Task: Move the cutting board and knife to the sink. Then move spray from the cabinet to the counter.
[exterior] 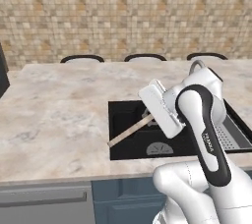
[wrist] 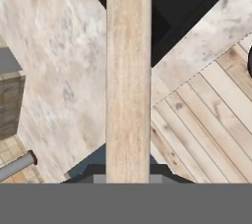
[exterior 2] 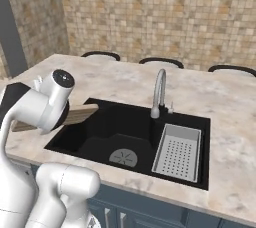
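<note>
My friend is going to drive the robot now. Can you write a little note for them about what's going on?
Gripper: shut on the cutting board, holding it edge-on.
Board: in the air over the near-left part of the sink, one end poking out past the sink's left rim over the counter.
Done: board picked up and brought to the sink.
Left: lower the board in and let go, then bring the knife, then the spray from the cabinet to the counter.

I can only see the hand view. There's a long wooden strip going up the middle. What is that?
Observer: That's the cutting board, seen edge-on. It hangs tilted across the left rim of the sink.
Operator: Is anything inside the sink?
Observer: A grey perforated tray sits in its right side.
Operator: Where's the tap?
Observer: The silver faucet stands at the far rim, just behind the tray.
</note>
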Tool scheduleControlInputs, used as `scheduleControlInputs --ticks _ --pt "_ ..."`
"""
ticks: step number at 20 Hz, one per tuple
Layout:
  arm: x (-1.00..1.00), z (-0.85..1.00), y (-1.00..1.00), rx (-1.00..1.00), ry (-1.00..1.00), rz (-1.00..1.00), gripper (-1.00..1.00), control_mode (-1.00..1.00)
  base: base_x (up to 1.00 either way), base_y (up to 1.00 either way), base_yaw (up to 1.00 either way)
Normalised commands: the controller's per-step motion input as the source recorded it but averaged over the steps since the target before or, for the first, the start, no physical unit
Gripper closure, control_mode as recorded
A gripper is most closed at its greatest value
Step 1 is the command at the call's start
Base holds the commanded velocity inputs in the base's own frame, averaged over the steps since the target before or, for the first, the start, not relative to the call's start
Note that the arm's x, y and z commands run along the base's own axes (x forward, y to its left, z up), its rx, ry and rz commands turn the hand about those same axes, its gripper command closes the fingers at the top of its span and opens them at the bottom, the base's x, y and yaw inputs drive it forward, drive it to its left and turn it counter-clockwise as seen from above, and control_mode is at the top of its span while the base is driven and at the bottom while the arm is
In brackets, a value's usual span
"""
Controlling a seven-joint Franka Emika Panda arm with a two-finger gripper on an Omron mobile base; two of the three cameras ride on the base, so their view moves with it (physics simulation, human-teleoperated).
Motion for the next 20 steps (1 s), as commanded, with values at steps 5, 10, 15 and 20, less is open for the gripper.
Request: scheduleControlInputs --ticks 5,10,15,20 --pt "0.0 0.0 0.0 0.0 0.0 0.0 1.0 1.0 0.0 0.0 0.0" --pt "0.0 0.0 0.0 0.0 0.0 0.0 1.0 1.0 0.03 -0.01 0.0" --pt "0.0 0.0 0.0 0.0 0.0 0.0 1.0 1.0 0.0 -0.16 0.0" --pt "0.01 0.03 -0.06 0.0 0.04 0.0 1.0 -1.0 0.0 -0.06 0.0"
